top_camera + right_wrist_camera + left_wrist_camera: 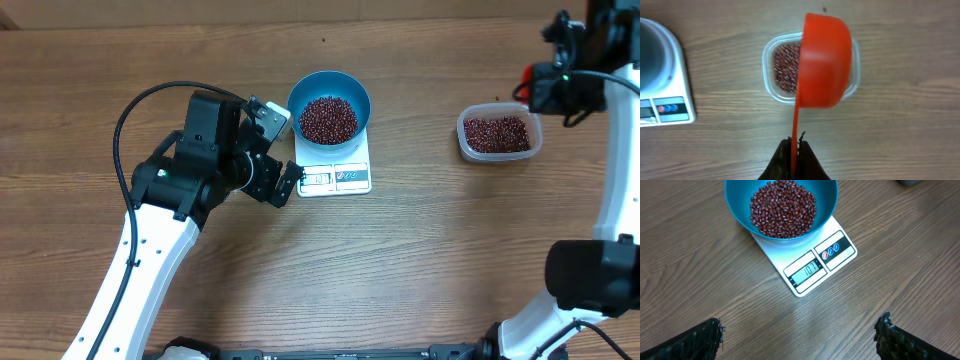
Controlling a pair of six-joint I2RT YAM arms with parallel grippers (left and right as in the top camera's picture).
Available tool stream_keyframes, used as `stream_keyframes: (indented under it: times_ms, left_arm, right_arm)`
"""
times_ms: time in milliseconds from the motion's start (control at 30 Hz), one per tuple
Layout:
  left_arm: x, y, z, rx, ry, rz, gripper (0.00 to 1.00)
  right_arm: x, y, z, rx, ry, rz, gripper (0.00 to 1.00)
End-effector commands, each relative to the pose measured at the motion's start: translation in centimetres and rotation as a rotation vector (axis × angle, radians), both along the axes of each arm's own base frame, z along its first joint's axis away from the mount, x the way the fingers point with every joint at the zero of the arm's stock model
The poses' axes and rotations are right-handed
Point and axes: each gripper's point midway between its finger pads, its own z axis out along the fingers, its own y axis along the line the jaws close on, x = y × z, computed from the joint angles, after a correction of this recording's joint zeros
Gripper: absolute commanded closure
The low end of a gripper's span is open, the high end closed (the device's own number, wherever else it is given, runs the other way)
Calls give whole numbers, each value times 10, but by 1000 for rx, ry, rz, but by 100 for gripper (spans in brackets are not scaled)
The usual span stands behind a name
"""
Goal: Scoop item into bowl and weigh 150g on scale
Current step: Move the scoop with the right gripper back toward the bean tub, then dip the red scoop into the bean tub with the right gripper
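Beans [328,119] lie in the blue bowl [298,100] on the scale [336,178]. Left jaws stand released near the scale; right jaws are clenched on a red scoop [825,60] handle above the tub [768,75] of beans.

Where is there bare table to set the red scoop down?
Free: the bare table between the scale and the tub, and the wide strip in front of both. Crowded: left of the scale, where the open left gripper sits close by, and over the tub, where the right gripper holds the scoop.
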Motion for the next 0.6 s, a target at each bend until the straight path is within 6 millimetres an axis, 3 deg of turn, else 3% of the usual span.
stream_keyframes:
  times_ms: [0, 400, 567]
  left_arm:
    - [2, 0, -1, -8, 7, 10, 0]
    - [2, 0, -1, -8, 7, 10, 0]
    - [2, 0, -1, -8, 7, 10, 0]
  right_arm:
    - [-2, -4, -20, 49, 28, 27, 96]
    - [1, -12, -109, 46, 89, 31, 96]
    - [2, -21, -128, -1, 88, 16, 96]
